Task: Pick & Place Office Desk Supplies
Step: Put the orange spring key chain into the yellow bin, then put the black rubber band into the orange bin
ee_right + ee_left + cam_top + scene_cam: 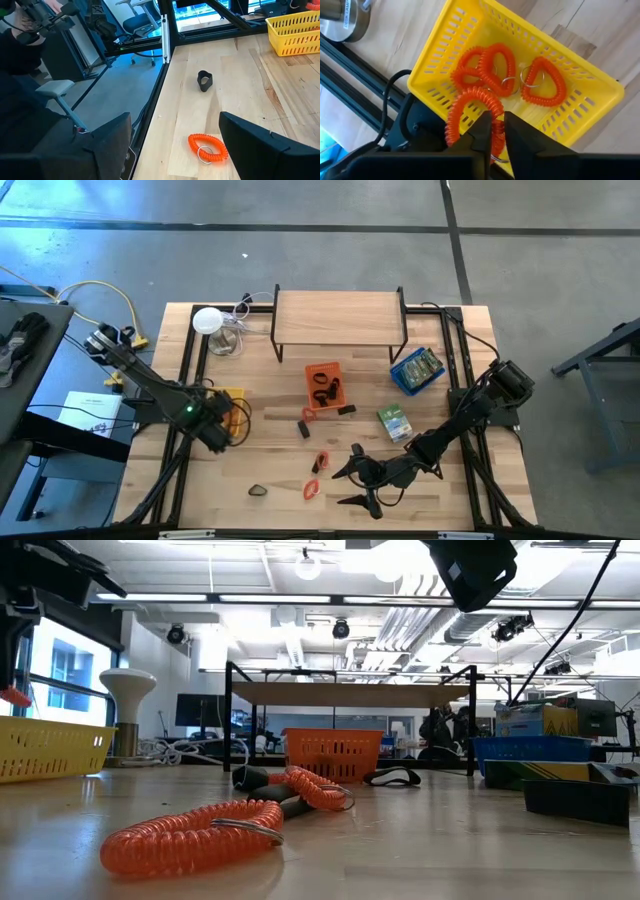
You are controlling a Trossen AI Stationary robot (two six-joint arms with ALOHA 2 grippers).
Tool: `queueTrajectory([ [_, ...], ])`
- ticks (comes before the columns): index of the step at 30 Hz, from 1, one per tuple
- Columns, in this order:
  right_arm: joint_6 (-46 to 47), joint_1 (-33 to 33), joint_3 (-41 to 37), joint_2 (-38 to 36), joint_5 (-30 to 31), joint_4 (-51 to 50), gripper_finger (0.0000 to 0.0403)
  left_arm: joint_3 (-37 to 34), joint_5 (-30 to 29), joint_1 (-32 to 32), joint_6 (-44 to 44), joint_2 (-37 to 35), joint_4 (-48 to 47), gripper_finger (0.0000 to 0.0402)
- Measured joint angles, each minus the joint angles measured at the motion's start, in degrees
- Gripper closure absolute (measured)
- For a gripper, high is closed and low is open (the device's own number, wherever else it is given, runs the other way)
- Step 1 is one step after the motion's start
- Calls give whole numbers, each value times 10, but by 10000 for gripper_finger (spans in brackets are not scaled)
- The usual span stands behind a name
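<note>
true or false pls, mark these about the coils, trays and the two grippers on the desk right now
1. The left gripper is over the yellow tray, with an orange coil between its fingers. True.
2. The yellow tray has no coils in it. False: several orange coils lie in it, among them one with a metal ring.
3. The right gripper has its fingers spread wide, with nothing between them. True.
4. The orange tray sits at the table's left edge. False: it is near the middle, in front of the wooden shelf.
5. An orange coil lies on bare wood ahead of the right gripper. True.
</note>
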Motion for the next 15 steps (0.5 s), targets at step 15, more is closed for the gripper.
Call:
queueTrajectory([
  [15,0,0,0,0,0,0,113,4,-109,0,85,20,13,267],
])
